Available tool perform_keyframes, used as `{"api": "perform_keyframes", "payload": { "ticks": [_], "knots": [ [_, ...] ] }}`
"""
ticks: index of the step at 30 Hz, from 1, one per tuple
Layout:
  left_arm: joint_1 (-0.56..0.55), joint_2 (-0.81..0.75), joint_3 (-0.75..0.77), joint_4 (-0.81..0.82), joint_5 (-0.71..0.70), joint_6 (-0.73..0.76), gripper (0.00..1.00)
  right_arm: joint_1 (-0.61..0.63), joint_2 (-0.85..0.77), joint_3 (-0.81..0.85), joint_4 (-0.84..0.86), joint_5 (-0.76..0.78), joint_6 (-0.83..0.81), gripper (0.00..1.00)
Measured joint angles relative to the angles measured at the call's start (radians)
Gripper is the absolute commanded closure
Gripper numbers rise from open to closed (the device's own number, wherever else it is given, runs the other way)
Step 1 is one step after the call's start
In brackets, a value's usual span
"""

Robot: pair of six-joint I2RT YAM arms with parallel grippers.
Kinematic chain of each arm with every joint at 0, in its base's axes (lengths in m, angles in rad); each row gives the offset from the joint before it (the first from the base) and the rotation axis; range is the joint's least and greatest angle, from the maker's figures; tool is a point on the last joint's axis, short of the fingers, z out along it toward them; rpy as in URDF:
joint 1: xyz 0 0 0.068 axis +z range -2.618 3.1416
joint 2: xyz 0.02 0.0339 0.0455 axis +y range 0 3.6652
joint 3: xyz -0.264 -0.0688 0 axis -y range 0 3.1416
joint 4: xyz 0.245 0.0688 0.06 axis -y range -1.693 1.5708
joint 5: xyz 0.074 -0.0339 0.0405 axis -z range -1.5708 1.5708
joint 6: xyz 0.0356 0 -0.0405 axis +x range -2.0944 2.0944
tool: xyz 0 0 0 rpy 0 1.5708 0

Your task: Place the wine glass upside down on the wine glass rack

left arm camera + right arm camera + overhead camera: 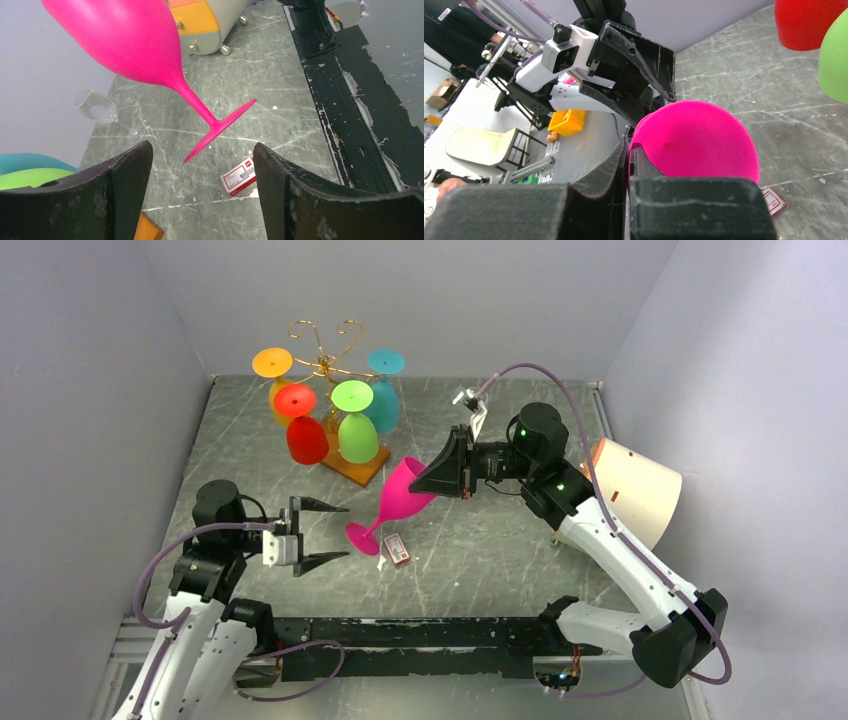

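Handover, I'd judge: right gripper (433, 480) pinches the pink wine glass (400, 490) by its rim mid-frame; open left gripper (336, 533) must next grasp the foot.

wine glass (405, 490) before rack (365, 470), box (397, 550) beside

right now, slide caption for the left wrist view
Open left gripper facing the tilted pink wine glass, small red box nearby

Grey marbled tabletop (480, 560): the gold wire wine glass rack (365, 470) stands far left on its brown wooden base, a small red-and-white box (397, 550) lies near centre, and a clear glass (97, 107) lies on its side at the far edge.
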Motion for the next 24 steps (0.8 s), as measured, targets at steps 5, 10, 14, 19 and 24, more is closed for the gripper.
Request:
{"api": "perform_keyframes", "payload": {
  "ticks": [5,10,14,19,24],
  "knots": [
    [-0.002,0.004,0.0,-0.018,0.001,0.024,0.26,-0.001,-0.005,-0.001,0.015,0.003,0.007,1.0],
    [-0.003,0.014,0.001,-0.051,0.019,0.059,0.3,-0.001,-0.004,-0.023,0.091,-0.02,0.06,1.0],
    [-0.003,0.021,0.002,-0.069,0.029,0.085,0.34,-0.001,-0.002,-0.024,0.13,-0.027,0.084,1.0],
    [-0.003,0.027,0.005,-0.09,0.042,0.113,0.4,-0.001,0.002,-0.027,0.168,-0.035,0.106,1.0],
    [-0.003,0.033,0.015,-0.111,0.047,0.138,0.69,-0.001,0.012,-0.037,0.187,-0.044,0.124,1.0]
  ]
}}
